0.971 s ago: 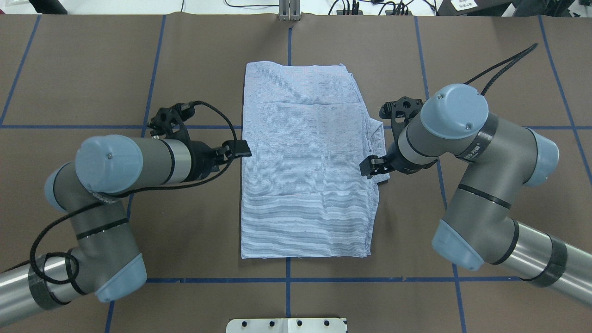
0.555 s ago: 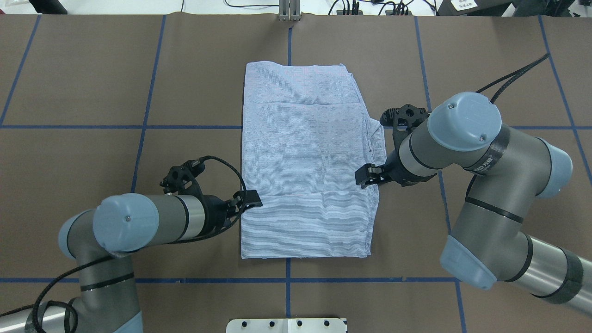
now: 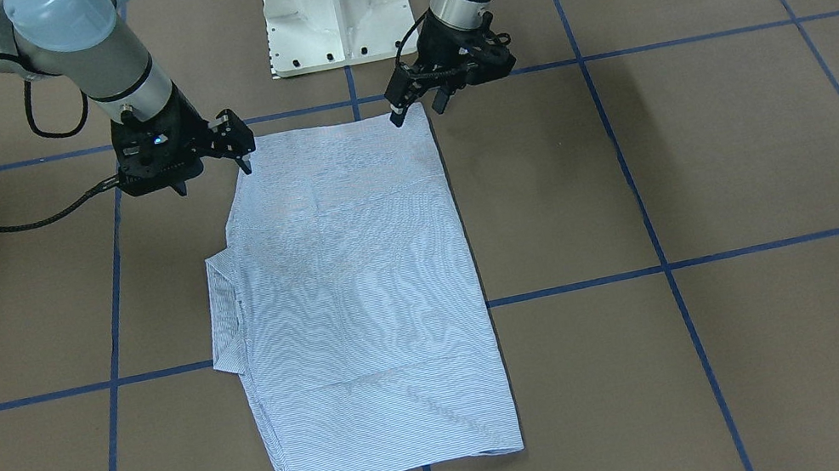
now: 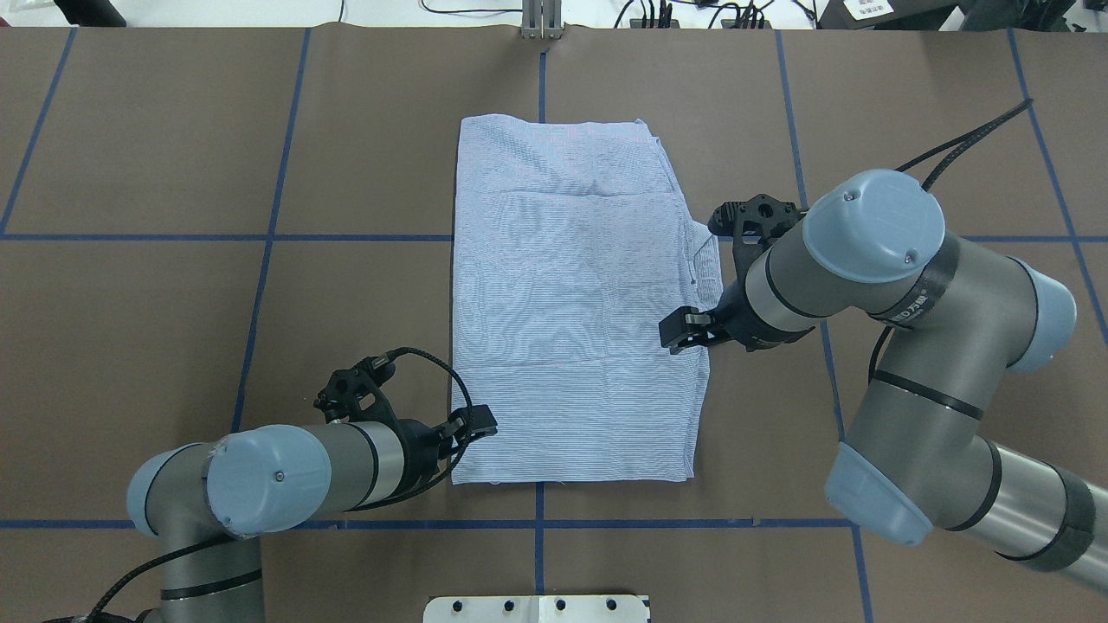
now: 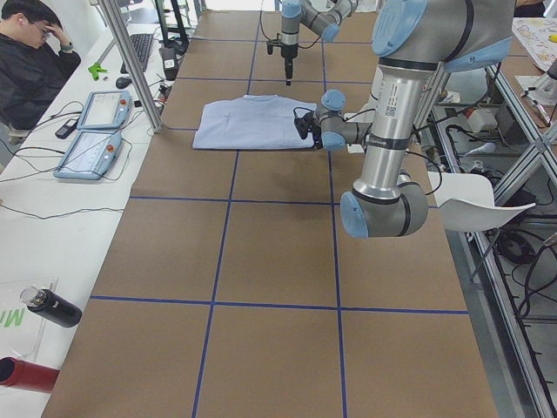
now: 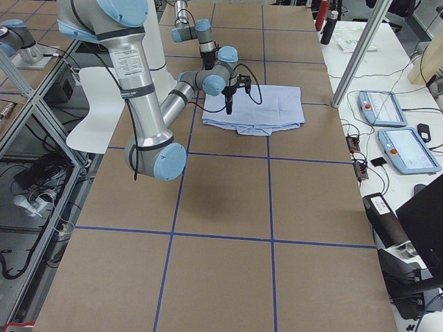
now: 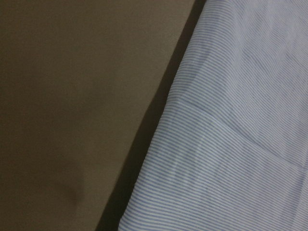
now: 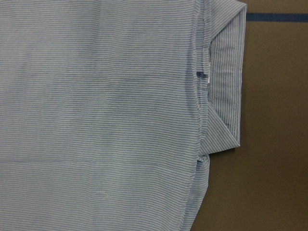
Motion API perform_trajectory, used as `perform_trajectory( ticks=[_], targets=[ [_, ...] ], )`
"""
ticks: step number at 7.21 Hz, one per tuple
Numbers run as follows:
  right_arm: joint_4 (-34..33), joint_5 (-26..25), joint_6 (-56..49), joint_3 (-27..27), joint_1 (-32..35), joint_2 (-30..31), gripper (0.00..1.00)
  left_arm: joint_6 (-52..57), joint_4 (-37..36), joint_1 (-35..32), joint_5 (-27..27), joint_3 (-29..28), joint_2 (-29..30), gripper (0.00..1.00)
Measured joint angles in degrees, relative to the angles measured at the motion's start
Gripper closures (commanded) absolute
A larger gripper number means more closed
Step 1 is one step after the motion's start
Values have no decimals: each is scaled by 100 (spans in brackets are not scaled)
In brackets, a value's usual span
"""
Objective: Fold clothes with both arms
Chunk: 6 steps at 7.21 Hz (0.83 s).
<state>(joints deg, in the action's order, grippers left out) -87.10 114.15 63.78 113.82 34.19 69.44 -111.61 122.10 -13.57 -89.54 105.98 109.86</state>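
The clothes are one light-blue striped shirt [image 4: 571,303], folded into a long rectangle at the table's middle [image 3: 361,297]. Its collar [image 4: 705,255] pokes out on the right side and shows in the right wrist view [image 8: 226,82]. My left gripper [image 4: 480,421] hovers open at the shirt's near-left corner [image 3: 417,109], holding nothing. My right gripper [image 4: 679,330] hangs open over the shirt's right edge, just nearer than the collar [image 3: 213,177]. The left wrist view shows only the shirt's edge [image 7: 240,134] and brown table.
The brown table top is marked with blue tape lines [image 4: 268,237]. The white pedestal base [image 3: 335,9] stands at the near edge. In the left side view, a person [image 5: 30,61] sits at a side table holding teach pendants [image 5: 91,131] and bottles [image 5: 52,306].
My left gripper has slid along the shirt's left edge from its middle toward the near-left corner. My right gripper has shifted slightly nearer and inward over the right edge. The shirt has not moved.
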Motion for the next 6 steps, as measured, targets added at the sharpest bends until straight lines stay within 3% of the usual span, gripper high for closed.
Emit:
perform_trajectory(
  ticks=[2,6],
  targets=[
    [0,2,-5,0,-5,-12,0,-39,-87,69,-2,-30,20,12],
    [0,9,-6,0,-1,-25,0,-133,-104,205,-11,-81,75,18]
  ],
)
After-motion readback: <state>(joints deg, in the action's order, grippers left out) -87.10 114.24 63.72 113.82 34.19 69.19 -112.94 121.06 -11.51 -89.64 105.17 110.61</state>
